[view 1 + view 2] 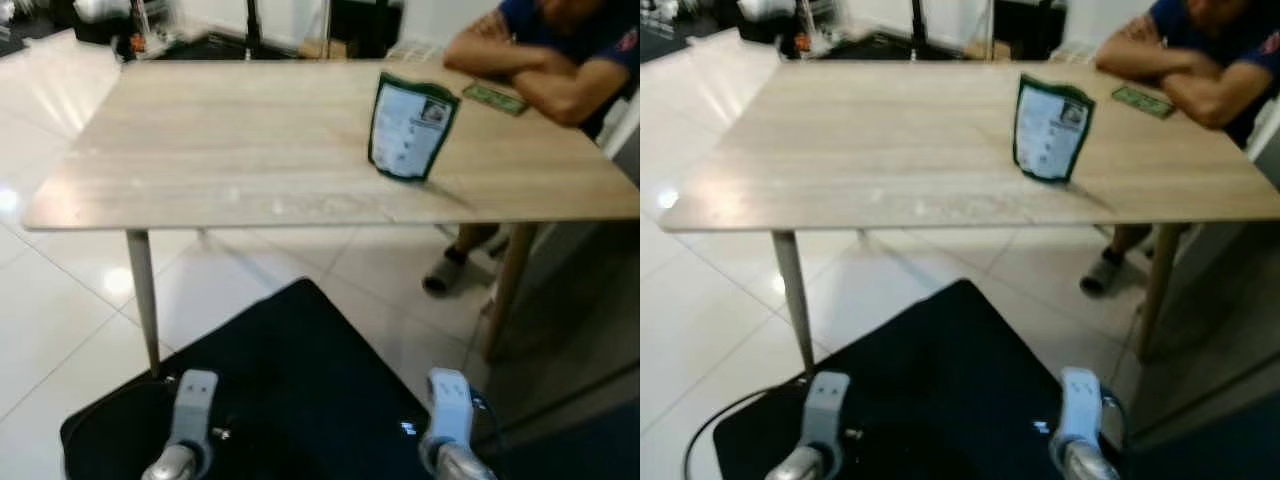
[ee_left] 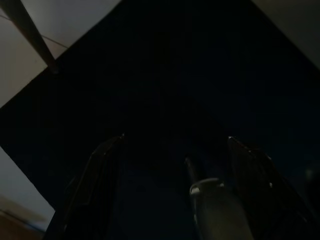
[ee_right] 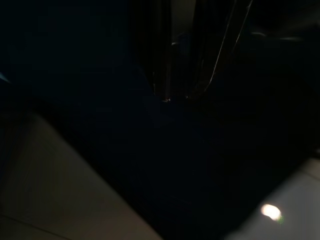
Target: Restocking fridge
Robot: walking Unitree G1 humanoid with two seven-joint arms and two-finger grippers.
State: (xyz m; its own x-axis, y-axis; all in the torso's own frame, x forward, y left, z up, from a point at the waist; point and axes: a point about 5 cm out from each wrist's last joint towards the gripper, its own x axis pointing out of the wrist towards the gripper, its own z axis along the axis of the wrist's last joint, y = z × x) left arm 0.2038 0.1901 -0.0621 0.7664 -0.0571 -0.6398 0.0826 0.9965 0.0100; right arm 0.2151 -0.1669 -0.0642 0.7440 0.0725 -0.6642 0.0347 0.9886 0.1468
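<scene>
A light wood-grain desk (image 1: 250,150) spans the upper half of the head views, standing on thin legs over a glossy white tiled floor (image 1: 60,330). A green pouch with a pale printed label (image 1: 411,127) stands upright on the desk, right of centre in the frame and slightly tilted. A flat green packet (image 1: 494,98) lies on the desk in the upper right, just beside the folded arms of a seated person (image 1: 560,60) in a dark blue shirt; the person's forearms rest on the desk's far right edge, and a sandalled foot (image 1: 442,272) shows beneath the desk. Dark furniture and clutter blur along the top edge of the frame.

A dark mat (image 1: 290,400) covers the floor in the lower centre of the frame. Both silver arms hang low over it, well apart from the pouch: the left arm (image 1: 185,425) at lower left and the right arm (image 1: 450,420) at lower right.

In the left wrist view the left gripper (image 2: 172,195) hangs above the dark mat with its two black fingers (image 2: 95,185) spread wide apart, holding nothing; a desk leg (image 2: 30,35) crosses the upper left of that frame. The right wrist view is very dark; the right gripper (image 3: 182,60) is only faintly made out, and whether its fingers are apart or together cannot be told.
</scene>
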